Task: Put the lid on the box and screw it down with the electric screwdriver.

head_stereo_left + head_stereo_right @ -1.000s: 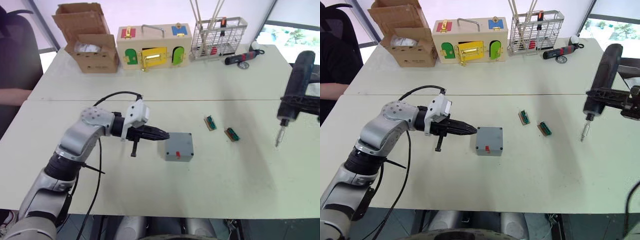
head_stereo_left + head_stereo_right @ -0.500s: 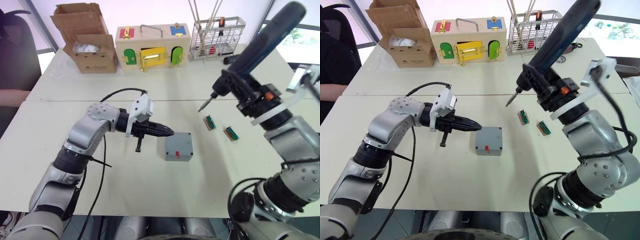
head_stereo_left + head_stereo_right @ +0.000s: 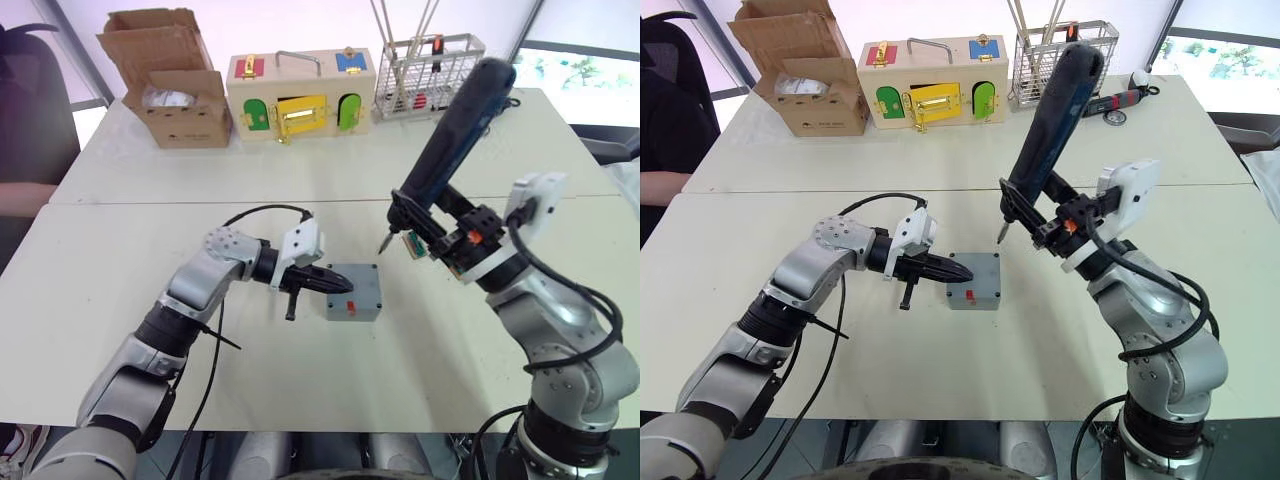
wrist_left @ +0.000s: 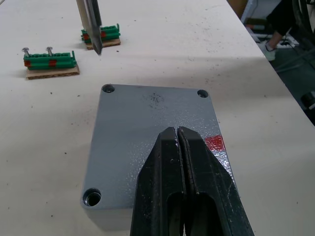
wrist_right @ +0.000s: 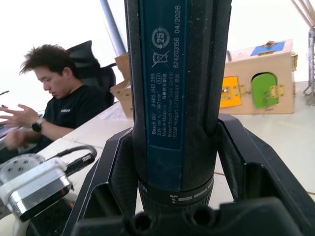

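Pale speckled desk (image 3: 300, 390): flat grey plastic lid (image 4: 147, 128) w/ corner screw holes sits on box (image 3: 352, 292), red mark on side. My left claw (image 4: 178, 142) clenched, pressing lid. Right claw (image 5: 172, 206) grasps black cylindrical electric screwdriver (image 3: 1050, 110), label "Bosch GO".

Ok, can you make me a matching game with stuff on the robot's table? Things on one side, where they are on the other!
Things:
1. electric screwdriver
2. lid
3. cardboard box
4. green screw strips

Places:
A. at the table's far left corner
B. lying on the table beyond the box
C. held tilted in the right gripper
D. on top of the box, under the shut left gripper

Pairs: 1-C, 2-D, 3-A, 4-B
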### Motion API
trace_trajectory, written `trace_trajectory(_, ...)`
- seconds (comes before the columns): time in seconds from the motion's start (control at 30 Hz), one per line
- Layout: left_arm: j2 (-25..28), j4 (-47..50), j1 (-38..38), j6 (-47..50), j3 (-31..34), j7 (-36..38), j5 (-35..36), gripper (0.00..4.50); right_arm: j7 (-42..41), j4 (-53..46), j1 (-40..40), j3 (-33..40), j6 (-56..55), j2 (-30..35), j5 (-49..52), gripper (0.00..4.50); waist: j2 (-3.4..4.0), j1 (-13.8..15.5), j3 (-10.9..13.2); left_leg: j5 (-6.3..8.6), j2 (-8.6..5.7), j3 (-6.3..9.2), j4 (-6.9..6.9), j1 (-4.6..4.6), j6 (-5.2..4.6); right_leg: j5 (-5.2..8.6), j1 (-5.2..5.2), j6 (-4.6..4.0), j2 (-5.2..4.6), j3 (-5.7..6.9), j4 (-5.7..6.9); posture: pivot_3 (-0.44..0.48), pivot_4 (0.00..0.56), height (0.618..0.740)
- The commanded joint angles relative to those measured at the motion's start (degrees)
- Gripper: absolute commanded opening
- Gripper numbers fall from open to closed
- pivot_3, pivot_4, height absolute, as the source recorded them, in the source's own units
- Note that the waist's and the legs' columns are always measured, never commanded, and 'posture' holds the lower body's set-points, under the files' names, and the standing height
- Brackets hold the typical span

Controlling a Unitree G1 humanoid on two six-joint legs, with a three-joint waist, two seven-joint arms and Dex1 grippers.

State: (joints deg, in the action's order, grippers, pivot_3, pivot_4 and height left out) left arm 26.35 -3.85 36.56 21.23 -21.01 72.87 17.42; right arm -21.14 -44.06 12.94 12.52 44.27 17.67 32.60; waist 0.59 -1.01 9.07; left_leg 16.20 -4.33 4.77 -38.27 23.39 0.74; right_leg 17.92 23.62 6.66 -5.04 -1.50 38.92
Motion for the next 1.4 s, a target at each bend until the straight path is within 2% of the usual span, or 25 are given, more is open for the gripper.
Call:
trace_trajectory(0.03,0.6,0.8,-0.5,-1.0,0.0,0.5,-1.0,0.0,0.1,-1.0,-0.5,-1.6,-4.6,0.4,-1.0,1.96,-0.01,0.0,0.0,0.0,0.0,0.01,0.0,0.0,0.0,0.0,0.0,0.0,0.0,0.0,0.0,0.0,0.15,0.74)
trace_trajectory(0.57,0.6,1.1,-1.5,-1.8,-0.1,0.4,-1.7,0.0,0.2,2.0,-4.5,-3.6,-9.3,1.5,-1.7,1.96,-0.03,0.1,0.0,0.0,0.0,0.02,0.0,-0.05,0.0,0.0,-0.09,0.0,0.01,0.01,-0.07,0.0,0.15,0.74)
trace_trajectory(0.97,0.8,1.5,-1.9,-1.5,0.0,0.2,-1.9,0.0,-1.2,4.4,-6.1,-7.9,-13.1,3.7,-5.3,1.96,-0.14,0.1,-0.1,0.0,0.0,0.03,0.0,-0.1,-0.01,0.0,-0.17,0.0,0.01,0.02,-0.11,0.0,0.15,0.74)
trace_trajectory(1.13,0.5,0.2,-2.0,-3.0,-0.8,-1.1,-3.8,0.0,-2.7,5.0,-7.7,-12.0,-14.1,5.4,-7.5,1.96,-0.36,0.1,-0.2,0.0,0.02,0.04,0.01,-0.18,-0.01,0.0,-0.24,0.0,0.03,0.03,-0.13,0.0,0.15,0.74)
trace_trajectory(1.4,0.1,0.0,-3.0,-4.3,-1.7,-1.7,-5.4,0.0,-1.7,8.4,-8.7,-15.5,-15.3,4.9,-11.7,1.96,-0.61,0.2,-0.5,0.24,0.2,0.07,0.26,-1.08,-0.4,0.01,-1.31,-0.01,0.21,0.04,-0.76,0.0,0.15,0.74)
